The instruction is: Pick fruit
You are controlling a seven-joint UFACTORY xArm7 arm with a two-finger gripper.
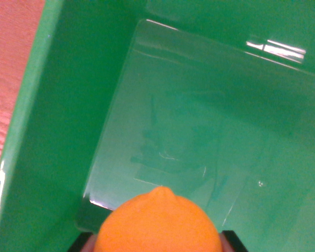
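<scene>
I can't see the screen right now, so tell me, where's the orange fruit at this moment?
The orange fruit sits at the bottom centre of the wrist view, between the dark pincer fingers, above the floor of the green bin.

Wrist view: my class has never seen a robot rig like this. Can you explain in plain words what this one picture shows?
The camera sits on the robot arm's wrist and looks down past its own fingers. At the bottom edge is an orange fruit with a small pointed tip; the dark bits either side of it are the fingers, apparently closed on the fruit. Below is a green plastic bin; the part of its shiny floor we can see has nothing on it. The reddish strip at the wrist view's left is the wood-grain table the bin appears to stand on.
</scene>
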